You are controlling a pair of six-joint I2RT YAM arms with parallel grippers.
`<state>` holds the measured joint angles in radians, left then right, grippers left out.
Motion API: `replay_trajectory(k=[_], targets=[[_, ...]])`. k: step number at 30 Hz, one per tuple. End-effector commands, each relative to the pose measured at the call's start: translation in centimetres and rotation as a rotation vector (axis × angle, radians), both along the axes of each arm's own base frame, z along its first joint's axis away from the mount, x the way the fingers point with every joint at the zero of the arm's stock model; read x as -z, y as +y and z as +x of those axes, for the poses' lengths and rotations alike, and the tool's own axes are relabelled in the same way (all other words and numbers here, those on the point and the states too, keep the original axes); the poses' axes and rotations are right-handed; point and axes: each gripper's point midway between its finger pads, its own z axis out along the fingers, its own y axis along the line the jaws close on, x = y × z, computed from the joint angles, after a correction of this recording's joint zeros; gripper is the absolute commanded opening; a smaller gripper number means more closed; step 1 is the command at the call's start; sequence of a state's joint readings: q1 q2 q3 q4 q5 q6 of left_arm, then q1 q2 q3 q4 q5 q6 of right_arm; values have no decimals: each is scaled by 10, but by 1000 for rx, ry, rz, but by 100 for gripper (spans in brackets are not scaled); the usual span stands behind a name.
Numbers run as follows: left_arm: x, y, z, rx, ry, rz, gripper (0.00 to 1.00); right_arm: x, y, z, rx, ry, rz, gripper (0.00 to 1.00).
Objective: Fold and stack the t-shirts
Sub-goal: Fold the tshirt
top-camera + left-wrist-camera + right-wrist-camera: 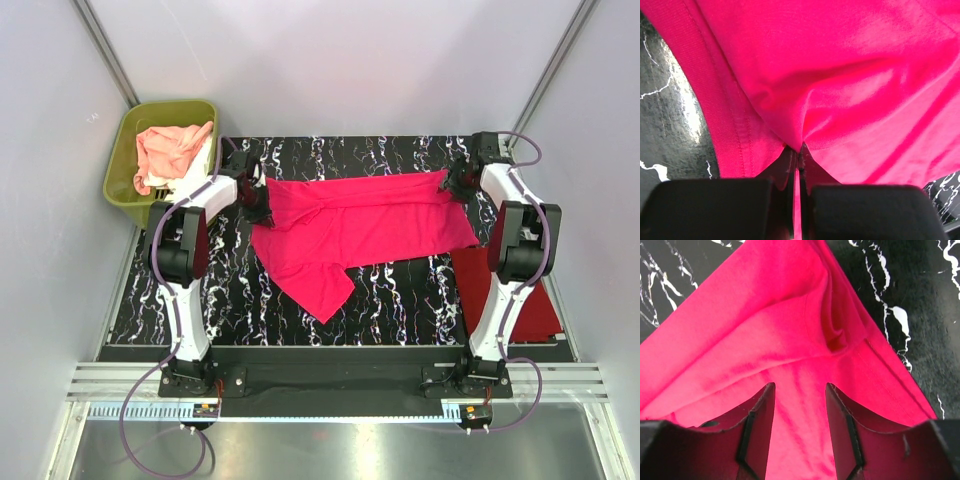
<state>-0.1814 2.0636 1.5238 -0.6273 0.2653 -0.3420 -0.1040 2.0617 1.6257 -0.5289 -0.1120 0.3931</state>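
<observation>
Sitting off the table's far left corner, the olive-green tub (180,106) holds a crumpled peach-pink t-shirt (165,148) with a white t-shirt (197,165) bunched beside it against the right wall. On the black marbled table (400,290), the hot pink t-shirt (360,225) lies spread between the arms. The left gripper (799,150) is pinched tight on a fold at its left edge. The right gripper (800,390) has its fingers parted, cloth lying between them. A darker red t-shirt (540,312) rests at the table's right side.
</observation>
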Motion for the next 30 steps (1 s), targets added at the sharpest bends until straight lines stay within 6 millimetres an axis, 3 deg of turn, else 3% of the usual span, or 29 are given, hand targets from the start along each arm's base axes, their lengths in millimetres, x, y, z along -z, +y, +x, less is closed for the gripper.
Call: replay_trajectory(k=[1,7,10,20,30], targets=[[-50,-7,22,-19,-123,-51,0,-4,-12,10,62,0,4,51],[-84,-7,26,-37,-169,-61,0,8,-25,12,91,19,25,38],[-90,-9,27,-36,-171,-74,0,9,-27,15,87,13,32,33],[-99,-12,28,-34,-175,-90,0,26,-25,23,92,37,59,33],[-112,-5,35,-47,-196,-95,0,22,-25,36,86,15,70,32]])
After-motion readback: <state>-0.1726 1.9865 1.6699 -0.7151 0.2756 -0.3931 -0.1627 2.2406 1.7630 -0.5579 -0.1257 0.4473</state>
